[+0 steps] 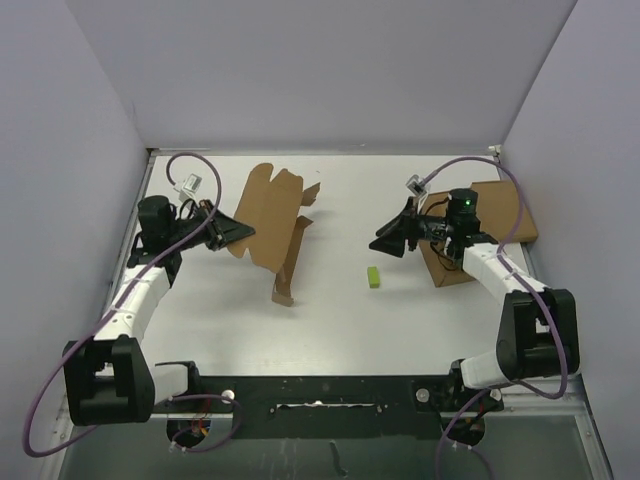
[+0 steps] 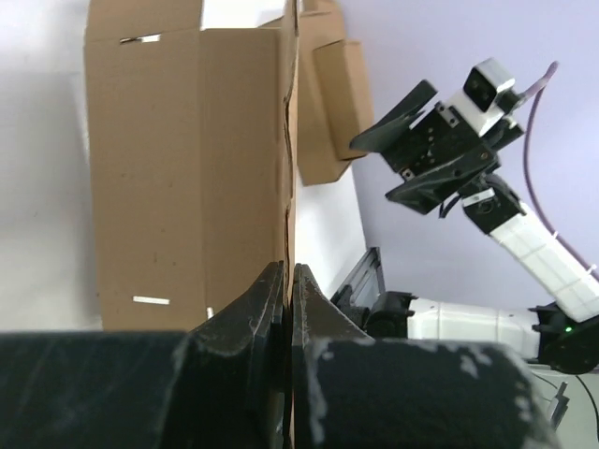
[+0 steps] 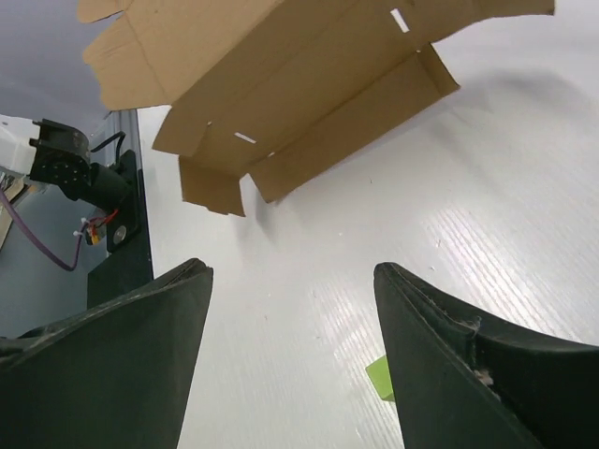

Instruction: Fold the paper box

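1. Paper box [image 1: 270, 225]: a part-folded sheet with flaps loose. We judge that, held by one edge only, it could twist or slip out if pushed from the side.
2. Left gripper [image 2: 288, 281]: fingers pressed together on the sheet's edge, with the box rising directly ahead of its tips. How deep the bite goes we cannot quite tell.
3. Right gripper [image 3: 292, 271]: spread and empty. The box sits well ahead of it, apart.
4. Green block [image 1: 373, 277]: near the right gripper's tips, it could snag a low approach.
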Available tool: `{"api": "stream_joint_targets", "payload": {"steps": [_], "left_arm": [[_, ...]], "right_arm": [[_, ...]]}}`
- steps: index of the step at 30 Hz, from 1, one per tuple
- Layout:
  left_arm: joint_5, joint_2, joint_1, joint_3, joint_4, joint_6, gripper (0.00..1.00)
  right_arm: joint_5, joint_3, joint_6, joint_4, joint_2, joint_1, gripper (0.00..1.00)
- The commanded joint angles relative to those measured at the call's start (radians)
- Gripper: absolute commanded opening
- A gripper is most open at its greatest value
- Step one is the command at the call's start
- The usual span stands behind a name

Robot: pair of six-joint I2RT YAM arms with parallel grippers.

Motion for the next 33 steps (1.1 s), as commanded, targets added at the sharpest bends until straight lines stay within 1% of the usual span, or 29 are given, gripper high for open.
{"api": "stream_joint_targets", "payload": {"steps": [1,5,8,13,17,21,25,30,33], "left_arm": [[-0.040,0.007,0.013,0.094,-0.265,0.274,0.00],[-0.141,0.000,0.022,0.133,-0.417,0.415,0.00],[-0.239,-0.022,0.034,0.153,-0.502,0.498,0.00],[-0.336,-0.046,0.047,0.161,-0.561,0.568,0.00],[-0.383,-0.046,0.048,0.174,-0.607,0.619,0.00],[-0.367,-0.058,0.047,0.156,-0.587,0.628,0.00],[-0.311,-0.065,0.048,0.108,-0.506,0.590,0.00],[-0.317,-0.068,0.048,0.058,-0.459,0.558,0.00],[-0.335,-0.068,0.046,0.042,-0.451,0.553,0.00]], "right_arm": [[0.036,0.047,-0.039,-0.039,0.088,0.026,0.71],[0.048,0.061,-0.052,-0.063,0.145,0.056,0.71],[0.051,0.064,-0.058,-0.070,0.155,0.063,0.71],[0.059,0.064,-0.070,-0.074,0.154,0.065,0.71],[0.061,0.062,-0.081,-0.075,0.155,0.070,0.71],[0.073,0.060,-0.094,-0.078,0.166,0.092,0.74],[0.129,0.060,-0.058,-0.087,0.216,0.143,0.77],[0.253,0.089,0.066,-0.116,0.291,0.215,0.74],[0.297,0.108,0.076,-0.136,0.316,0.257,0.72]]}}
